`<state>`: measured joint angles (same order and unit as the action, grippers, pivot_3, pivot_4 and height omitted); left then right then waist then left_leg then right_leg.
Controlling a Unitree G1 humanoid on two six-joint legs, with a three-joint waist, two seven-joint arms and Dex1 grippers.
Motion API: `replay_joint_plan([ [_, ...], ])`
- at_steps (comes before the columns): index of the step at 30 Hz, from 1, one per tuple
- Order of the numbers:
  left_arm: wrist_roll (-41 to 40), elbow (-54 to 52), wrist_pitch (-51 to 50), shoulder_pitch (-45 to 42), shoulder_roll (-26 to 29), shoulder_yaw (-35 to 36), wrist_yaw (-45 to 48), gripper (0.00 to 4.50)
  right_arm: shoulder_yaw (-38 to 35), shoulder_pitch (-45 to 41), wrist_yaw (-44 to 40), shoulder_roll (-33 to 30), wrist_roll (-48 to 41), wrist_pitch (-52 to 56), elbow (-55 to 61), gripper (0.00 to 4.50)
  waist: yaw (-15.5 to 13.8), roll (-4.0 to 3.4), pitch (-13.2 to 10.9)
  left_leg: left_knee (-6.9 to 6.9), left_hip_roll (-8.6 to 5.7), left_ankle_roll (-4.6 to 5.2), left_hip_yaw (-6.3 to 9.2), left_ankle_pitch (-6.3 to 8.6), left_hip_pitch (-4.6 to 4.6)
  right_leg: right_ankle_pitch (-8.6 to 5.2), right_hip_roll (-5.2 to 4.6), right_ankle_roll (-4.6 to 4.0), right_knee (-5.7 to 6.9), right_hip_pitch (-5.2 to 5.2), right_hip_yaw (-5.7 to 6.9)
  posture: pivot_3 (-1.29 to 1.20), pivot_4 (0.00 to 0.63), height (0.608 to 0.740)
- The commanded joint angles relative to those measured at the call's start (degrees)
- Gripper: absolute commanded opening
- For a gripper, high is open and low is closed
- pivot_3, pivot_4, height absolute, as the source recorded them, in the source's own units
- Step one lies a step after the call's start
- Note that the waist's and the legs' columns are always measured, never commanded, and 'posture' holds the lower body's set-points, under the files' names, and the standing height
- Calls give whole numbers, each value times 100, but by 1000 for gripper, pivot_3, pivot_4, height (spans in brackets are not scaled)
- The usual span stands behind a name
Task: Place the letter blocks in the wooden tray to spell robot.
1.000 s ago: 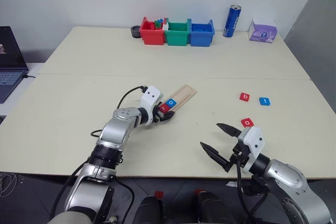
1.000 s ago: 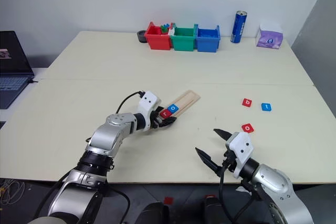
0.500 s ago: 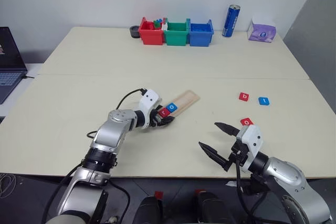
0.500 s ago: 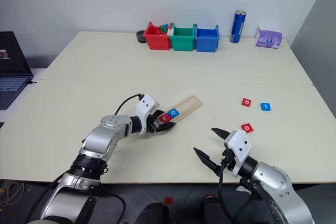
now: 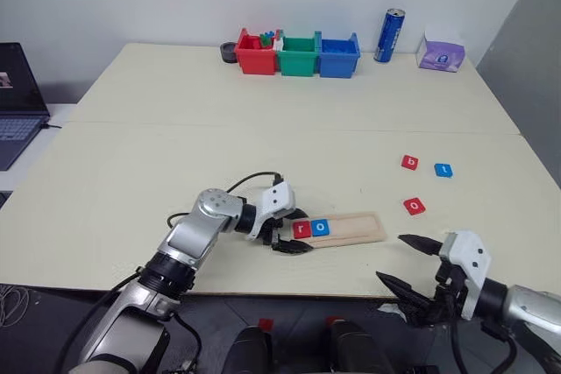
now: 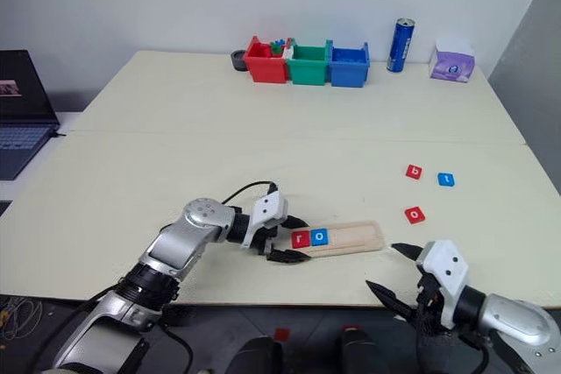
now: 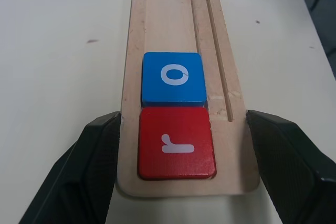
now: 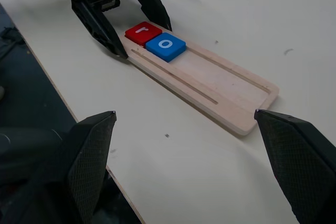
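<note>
Progress check: long light-wood tray [image 5: 337, 228] near the counter's front edge holds red r [image 7: 176, 142] and blue o [image 7: 172, 77]; red b [image 5: 409, 162], blue t [image 5: 443, 169], red o [image 5: 414, 206] wait toward the right edge. Left tool [image 5: 289, 229] pinches the tray's end, right tool [image 5: 410, 259] spread.

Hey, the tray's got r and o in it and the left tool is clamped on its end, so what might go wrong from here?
1. The left tool grips the wooden tray at one end, close to the table's near edge; a further pull may slide it off.
2. The red r and blue o lie loose in the groove and may shift if the tray jerks.
3. The red b, blue t and red o lie apart, beyond the open right tool.
</note>
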<state>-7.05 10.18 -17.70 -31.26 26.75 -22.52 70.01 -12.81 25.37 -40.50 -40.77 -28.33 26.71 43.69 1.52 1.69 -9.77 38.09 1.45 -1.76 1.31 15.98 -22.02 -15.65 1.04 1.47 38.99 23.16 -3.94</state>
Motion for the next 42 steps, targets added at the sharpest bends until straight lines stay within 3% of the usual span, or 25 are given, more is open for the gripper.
replay_joint_plan([
  [1, 163, 158, 368, -192, -117, -165, 99, 3379, -156, 8, 50, -3, -127, 36, 358, 4500, 13, 0, 0, 0, 0, 0, 0, 0, 0, 0, 3, 0, 0, 0, 0, 0, 150, 740],
  [12, 337, 376, 809, -208, -229, -241, 238, 3379, 31, 11, 180, 53, 36, 14, 338, 4500, 12, 0, 0, 0, 1, 0, 1, 0, 0, 0, 8, 0, 0, 0, -1, 0, 150, 740],
  [15, 293, 372, 836, -210, -229, -224, 352, 4362, 44, 36, 163, 58, 77, -33, 298, 4500, 12, 0, 0, 0, 1, 0, 1, 0, 0, 0, 8, 0, 0, 0, 0, 0, 150, 740],
  [16, 283, 377, 867, -218, -222, -217, 399, 4435, 46, 44, 157, 62, 86, -42, 291, 4500, 11, 0, 0, 0, 1, 0, 1, 0, 0, 0, 8, 0, 0, 0, 0, 0, 150, 740],
  [33, -334, -27, 891, 42, 217, 799, 260, 4435, -467, -227, 75, 230, -326, -7, -197, 4500, 12, 1, -1, 0, 8, 0, 3, 0, 0, 0, 8, 0, 1, 1, -1, 0, 150, 740],
  [38, -582, -208, 731, 144, 383, 1177, 134, 4435, -437, -1332, 862, 412, -429, 602, -568, 4500, 43, 2, -2, 2, 11, 0, 6, 0, 4, 1, 10, -2, 4, 2, -9, 0, 150, 740],
  [42, -904, -459, 502, 301, 482, 1491, 77, 4435, 126, -2923, 1776, 619, 341, 1056, -1762, 4500, 56, 2, -4, 3, 10, 0, 3, -1, 10, 6, 14, -8, 5, 2, -13, 0, 150, 740],
])
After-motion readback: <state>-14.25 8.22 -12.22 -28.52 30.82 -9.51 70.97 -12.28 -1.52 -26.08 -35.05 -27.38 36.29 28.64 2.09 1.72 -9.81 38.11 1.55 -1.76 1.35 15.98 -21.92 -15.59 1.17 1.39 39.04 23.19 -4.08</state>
